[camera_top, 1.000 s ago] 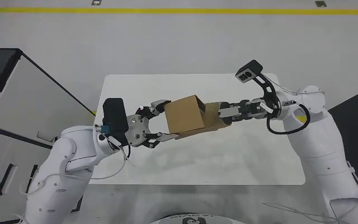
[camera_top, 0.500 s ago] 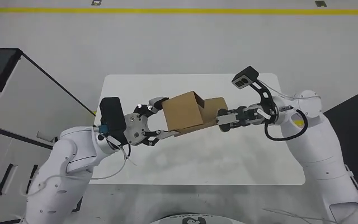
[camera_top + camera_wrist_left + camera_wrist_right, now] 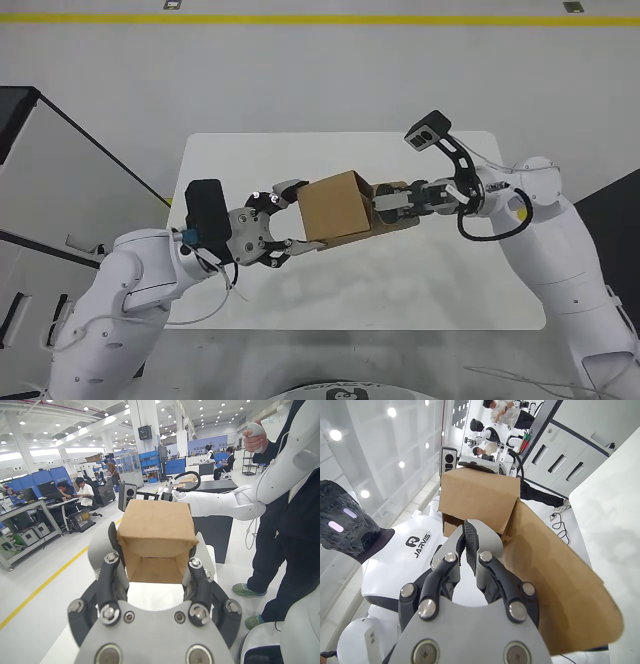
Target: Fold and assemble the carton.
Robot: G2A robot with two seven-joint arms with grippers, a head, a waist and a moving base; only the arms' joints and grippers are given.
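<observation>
Carton [image 3: 335, 208]: brown cardboard formed into a square tube, held in the air above the white table [image 3: 450, 290], between the two grippers.
Carton interior: the end facing the left wrist is open, with bare cardboard walls showing within.
Left gripper [image 3: 153, 542]: spread wide, one finger on each side wall, clasping that open end.
Right gripper [image 3: 469, 526]: fingers pressed together, tips at the carton's opposite end.
Flap [image 3: 545, 555]: long, unfolded, jutting out beside the right gripper.
</observation>
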